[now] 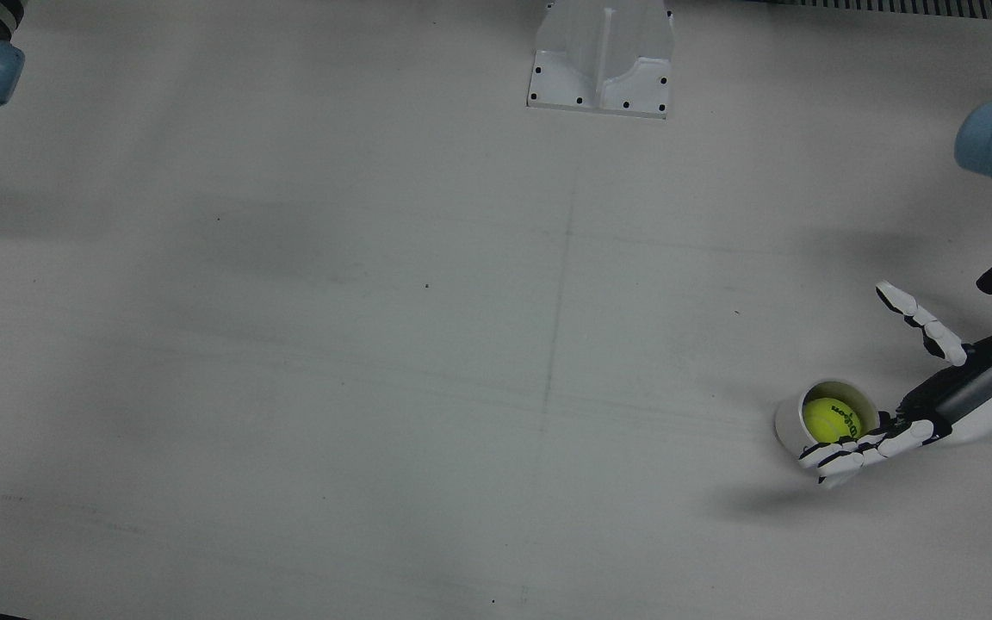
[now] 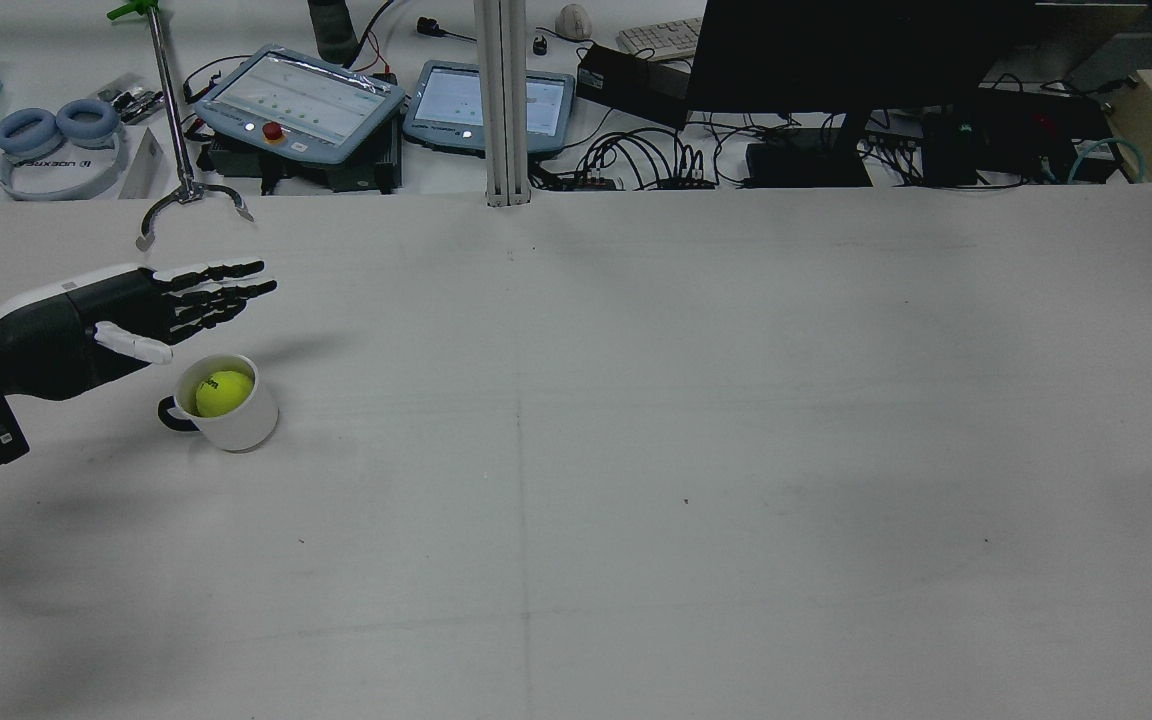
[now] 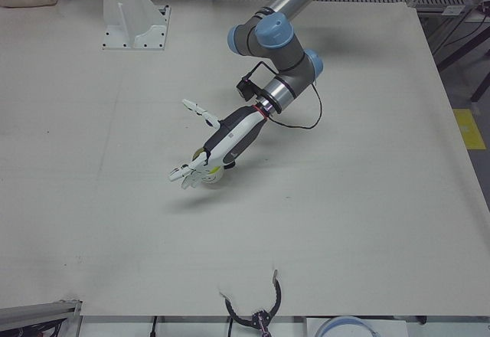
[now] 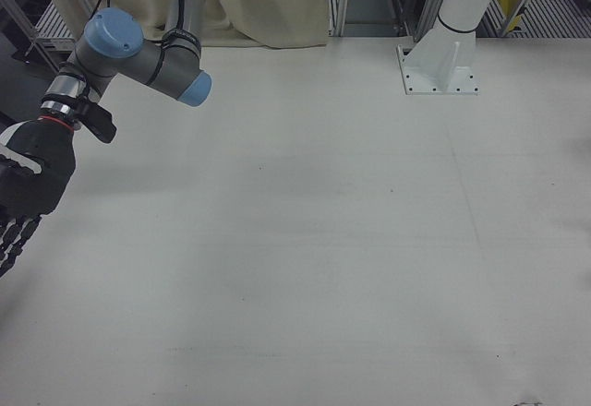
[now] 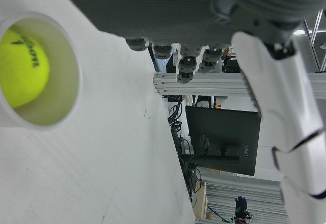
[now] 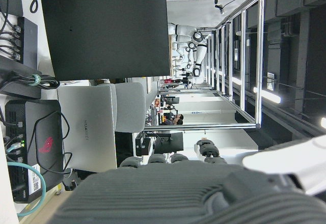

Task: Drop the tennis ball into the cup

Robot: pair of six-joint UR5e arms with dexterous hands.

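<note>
A yellow tennis ball (image 1: 832, 419) lies inside a white cup (image 1: 787, 424) with a dark handle, standing upright on the table. My left hand (image 1: 952, 392) is open and empty, with its fingers stretched out flat just above and beside the cup's rim. The rear view shows the ball (image 2: 223, 392) in the cup (image 2: 241, 428) below the left hand (image 2: 116, 320). The left hand view shows the ball (image 5: 20, 66) resting in the cup (image 5: 72, 76) under the hand's fingertips (image 5: 186, 68). My right hand (image 4: 28, 189) hangs far from the cup with its fingers extended, empty.
A white pedestal base (image 1: 601, 73) stands at the table's back middle. Beyond the table's operator edge are teach pendants (image 2: 301, 100), headphones (image 2: 46, 140), a monitor (image 2: 836, 50), cables and a metal stand (image 2: 181, 190).
</note>
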